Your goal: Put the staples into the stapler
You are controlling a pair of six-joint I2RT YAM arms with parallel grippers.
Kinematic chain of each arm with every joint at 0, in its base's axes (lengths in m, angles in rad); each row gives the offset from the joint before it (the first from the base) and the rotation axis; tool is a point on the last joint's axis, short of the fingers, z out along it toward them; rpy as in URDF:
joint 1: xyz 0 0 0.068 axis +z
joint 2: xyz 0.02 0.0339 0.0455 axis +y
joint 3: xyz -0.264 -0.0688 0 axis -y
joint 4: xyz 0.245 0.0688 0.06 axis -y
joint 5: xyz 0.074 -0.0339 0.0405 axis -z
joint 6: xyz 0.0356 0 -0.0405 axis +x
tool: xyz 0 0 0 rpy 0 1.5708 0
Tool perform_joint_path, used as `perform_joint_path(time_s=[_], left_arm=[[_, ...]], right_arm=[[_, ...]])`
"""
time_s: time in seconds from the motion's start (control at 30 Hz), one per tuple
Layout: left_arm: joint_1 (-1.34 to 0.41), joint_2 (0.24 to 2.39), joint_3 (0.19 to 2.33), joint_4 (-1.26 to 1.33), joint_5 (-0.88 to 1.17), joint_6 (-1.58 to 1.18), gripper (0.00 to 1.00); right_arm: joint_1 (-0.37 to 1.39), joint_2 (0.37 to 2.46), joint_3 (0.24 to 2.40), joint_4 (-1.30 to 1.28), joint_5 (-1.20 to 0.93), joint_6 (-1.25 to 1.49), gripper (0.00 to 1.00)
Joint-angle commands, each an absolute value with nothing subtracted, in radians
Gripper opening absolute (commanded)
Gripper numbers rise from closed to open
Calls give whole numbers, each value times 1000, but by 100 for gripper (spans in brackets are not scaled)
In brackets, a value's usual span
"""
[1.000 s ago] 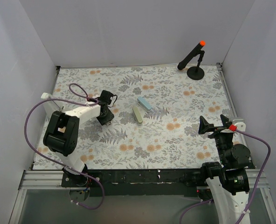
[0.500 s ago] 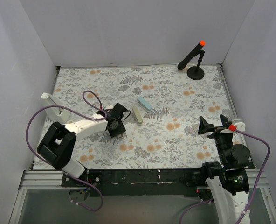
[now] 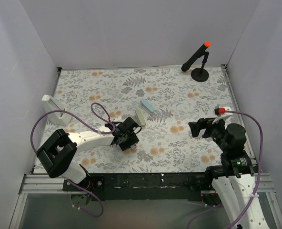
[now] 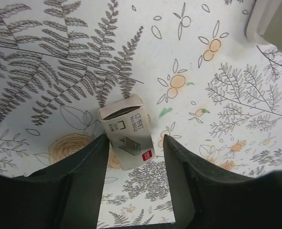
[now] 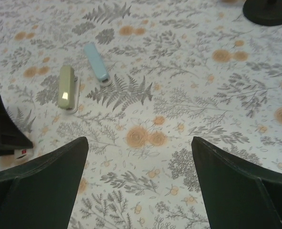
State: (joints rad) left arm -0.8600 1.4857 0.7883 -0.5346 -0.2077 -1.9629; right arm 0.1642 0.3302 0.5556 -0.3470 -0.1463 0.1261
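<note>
White walls close in a table point(image 3: 188, 95) covered with a fern-and-orange-blossom print. The staple box point(image 4: 126, 131) lies flat on it, left of centre and towards the near edge, a little nearer than the olive stapler point(image 3: 140, 117). The pale blue stapler point(image 3: 147, 105) lies just beyond that one. The left gripper point(image 3: 126, 140) straddles the box with its jaws apart. One finger point(image 4: 86, 167) looks to be touching the box's side and the other point(image 4: 184, 171) stands off with a sliver of cloth showing between, so we judge it just released. The right gripper point(image 3: 200, 129) hovers at the near right, spread wide and holding nothing.

The box sits skewed between the fingers, so we think a squeeze could twist it round or slide it out sideways. Thin cardboard may also buckle under a hard pinch. Its far end is open, and tipping that end down on the lift could spill whatever is inside. With two staplers lying close together, we cannot tell which one is meant, and the wrong one could be reached for.

The box is small and beige-white, printed with black lettering, a little pictogram and a red mark near its near end. The open mouth is dark, and no staples are visible.
</note>
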Motion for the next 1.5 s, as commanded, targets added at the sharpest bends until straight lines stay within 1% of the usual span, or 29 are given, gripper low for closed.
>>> perform_joint_path(time_s=[0.0, 0.07, 0.23, 0.37, 0.47, 0.57, 0.6, 0.73, 0.83, 0.87, 0.9, 1.0, 1.07, 1.1, 1.23, 1.33, 1.4, 1.47], left_arm=[[-876, 1483, 761, -489, -150, -2103, 51], [-885, 1494, 762, -468, -124, -2102, 52], [-903, 1519, 784, -403, -95, -2095, 57], [-919, 1545, 833, -365, -89, -2076, 59], [-925, 1542, 867, -368, -86, -2051, 60], [-923, 1480, 854, -385, -115, -2039, 64], [-923, 1461, 848, -399, -129, -2031, 66], [-917, 1323, 827, -472, -259, -1991, 70], [-876, 1261, 779, -499, -291, -1942, 70], [-859, 1228, 744, -485, -278, -1906, 70], [-838, 1215, 726, -479, -269, -1893, 69], [-743, 1167, 651, -419, -186, -1830, 67], [-698, 1152, 618, -375, -157, -1798, 66], [-689, 1151, 606, -367, -138, -1772, 65], [-677, 1176, 588, -327, -111, -1734, 61], [-672, 1210, 572, -270, -72, -1718, 57], [-670, 1229, 572, -232, -46, -1712, 55], [-670, 1258, 578, -201, -8, -1703, 51]], right_arm=[[170, 416, 621, -405, -307, 179, 98], [170, 463, 620, -426, -317, 227, 98], [170, 595, 585, -440, -393, 265, 98], [170, 719, 496, -355, -521, 345, 98], [207, 794, 440, -269, -531, 394, 98], [325, 847, 419, -178, -451, 468, 98], [400, 860, 419, -152, -428, 510, 98], [541, 980, 417, 6, -371, 612, 94], [630, 1100, 440, 121, -333, 673, 89], [650, 1158, 448, 150, -318, 686, 88], [687, 1185, 468, 197, -311, 696, 84], [753, 1288, 508, 261, -284, 727, 76], [778, 1348, 544, 276, -252, 738, 74], [791, 1364, 551, 290, -246, 744, 70], [798, 1425, 546, 397, -229, 787, 66], [798, 1456, 541, 432, -224, 807, 58], [799, 1468, 543, 459, -235, 811, 56], [799, 1483, 540, 478, -238, 821, 56]])
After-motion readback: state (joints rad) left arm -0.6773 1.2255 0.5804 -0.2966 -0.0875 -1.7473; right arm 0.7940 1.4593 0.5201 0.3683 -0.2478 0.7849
